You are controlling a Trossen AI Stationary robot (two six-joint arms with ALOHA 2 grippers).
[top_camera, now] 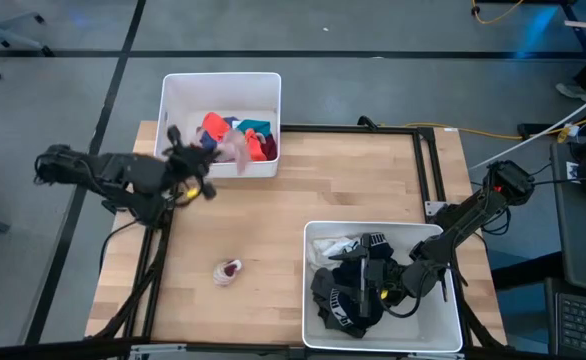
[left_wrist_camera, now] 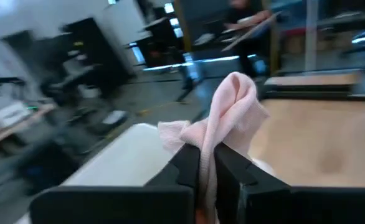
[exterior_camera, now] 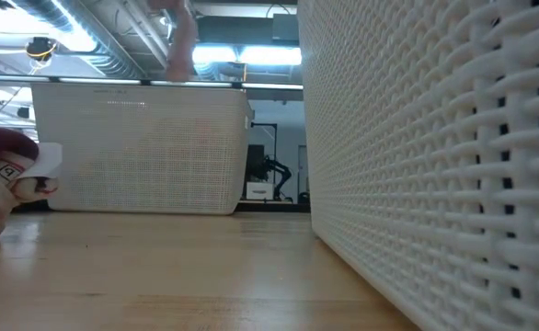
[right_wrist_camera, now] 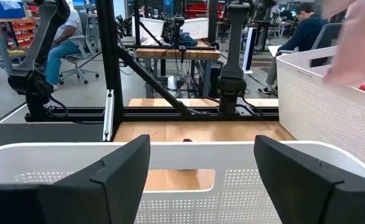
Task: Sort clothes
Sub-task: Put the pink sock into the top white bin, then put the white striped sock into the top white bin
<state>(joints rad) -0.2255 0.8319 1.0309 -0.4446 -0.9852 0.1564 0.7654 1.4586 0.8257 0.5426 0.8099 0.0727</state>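
1. Sorting looks well along: bright red, orange and teal garments (top_camera: 241, 132) lie in the far white plastic bin (top_camera: 222, 84), dark and white ones (top_camera: 353, 285) in the near white bin (top_camera: 318, 318); one small pink-and-maroon sock (top_camera: 227, 271) remains on the wooden surface (top_camera: 303, 190).
2. Left tool (top_camera: 209, 152) pinches a pale pink soft sock (left_wrist_camera: 229, 118) over the far bin's edge.
3. Right tool (right_wrist_camera: 201, 165) hangs wide open, empty, inside the near bin.

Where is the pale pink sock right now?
The pale pink sock is pinched in the left gripper's fingers, hanging over the far-left bin of bright clothes in the high view.
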